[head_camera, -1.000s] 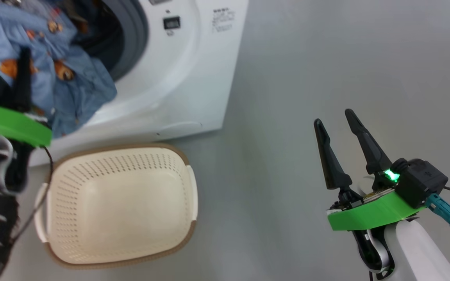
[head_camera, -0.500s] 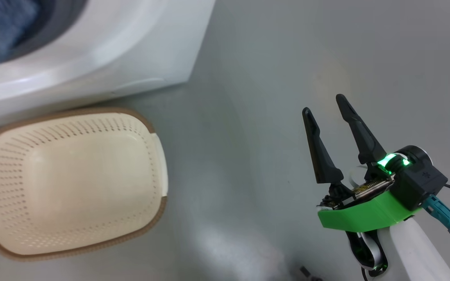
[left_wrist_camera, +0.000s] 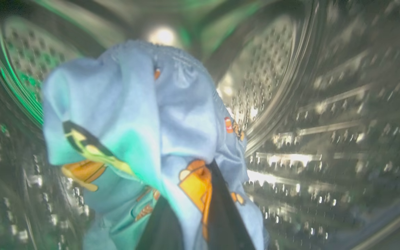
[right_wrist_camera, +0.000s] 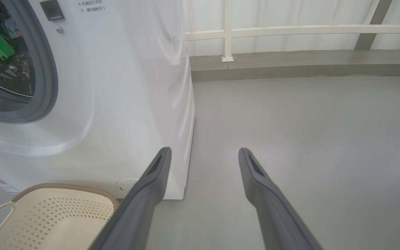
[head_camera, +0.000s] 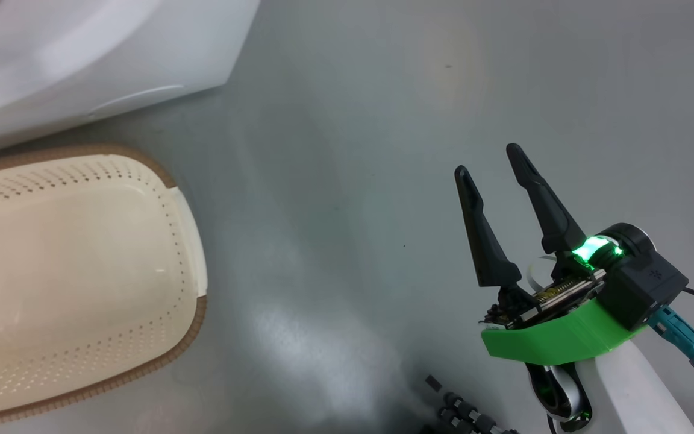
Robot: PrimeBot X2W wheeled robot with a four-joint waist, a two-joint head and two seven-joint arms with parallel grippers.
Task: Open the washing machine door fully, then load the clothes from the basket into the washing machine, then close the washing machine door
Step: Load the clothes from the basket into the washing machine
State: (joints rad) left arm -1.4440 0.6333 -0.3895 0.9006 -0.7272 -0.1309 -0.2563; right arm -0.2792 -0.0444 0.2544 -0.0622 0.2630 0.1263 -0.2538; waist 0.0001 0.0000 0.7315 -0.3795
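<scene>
clothes (left_wrist_camera: 130,114) hang mid-frame in the drum (left_wrist_camera: 290,86), pinched by the left gripper (left_wrist_camera: 200,184), jaws shut; withdrawing unreleased could drag them out. right gripper (head_camera: 487,160) jaws gape empty.

Head view: washing machine (head_camera: 82,60) upper left; basket (head_camera: 193,265) at left edge, just before it, on the floor (head_camera: 335,181); right gripper (head_camera: 488,161) lower right, well apart from basket; left wrist view: clothes (left_wrist_camera: 134,114) centre-left, inside the drum (left_wrist_camera: 325,121); right wrist view: railing (right_wrist_camera: 290,30) along top, behind the floor, right of washing machine
</scene>
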